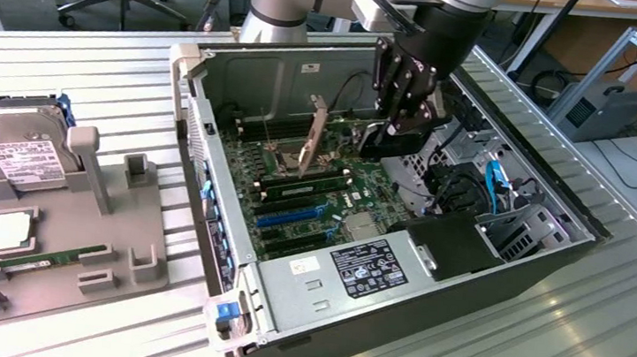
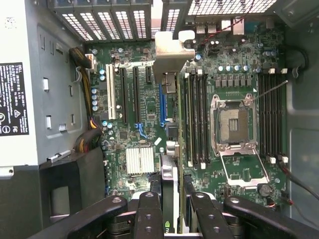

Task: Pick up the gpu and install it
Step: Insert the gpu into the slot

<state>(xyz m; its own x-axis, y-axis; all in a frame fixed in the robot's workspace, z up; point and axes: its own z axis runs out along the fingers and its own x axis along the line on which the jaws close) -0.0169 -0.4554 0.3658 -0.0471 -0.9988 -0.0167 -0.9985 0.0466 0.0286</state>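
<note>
My black gripper reaches down into the open computer case. It is shut on the gpu, which I hold on edge above the green motherboard. In the wrist view the gripper clamps the thin card from both sides. The gpu runs away from me to its silver bracket near the vented rear wall. The card stands over the expansion slots, beside a blue slot. I cannot tell whether its lower edge touches a slot.
An empty CPU socket and memory slots lie beside the card. The power supply fills the case's near corner, with cables by it. On the exterior view's left, a grey holder carries a hard drive and a RAM stick.
</note>
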